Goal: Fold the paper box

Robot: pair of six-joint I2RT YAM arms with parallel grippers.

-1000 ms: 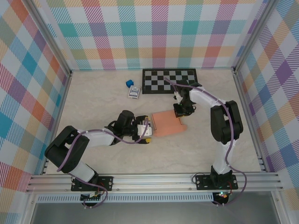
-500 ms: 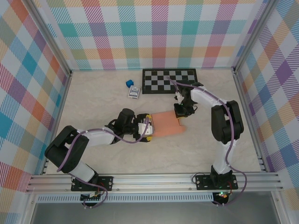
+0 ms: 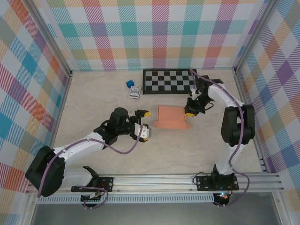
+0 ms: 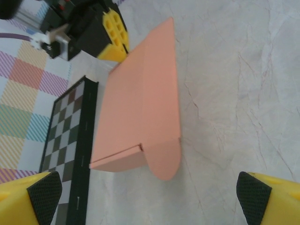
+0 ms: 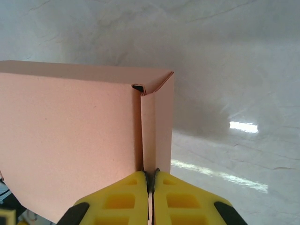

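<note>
The paper box (image 3: 170, 117) is a salmon-orange cardboard piece held up over the table's middle, with a rounded flap at its near right corner. My right gripper (image 3: 189, 112) is at its right edge. In the right wrist view the yellow fingers (image 5: 117, 199) are shut on a thin upright flap of the box (image 5: 70, 140). My left gripper (image 3: 148, 125) stands open just left of the box, apart from it. The left wrist view has the box (image 4: 140, 98) ahead between wide-spread fingertips (image 4: 44, 194), with the right gripper's yellow fingers (image 4: 112, 33) beyond it.
A black-and-white checkerboard mat (image 3: 170, 80) lies behind the box. A tiny blue cube (image 3: 128, 84) and a small card pack (image 3: 135, 93) sit at the back left. Aluminium rails (image 3: 154, 180) border the near edge, and plaid walls enclose the table.
The right gripper has closed on the box's flap and moved right, drawing the box a little with it. The left gripper has pulled back from the box's left edge, still open.
</note>
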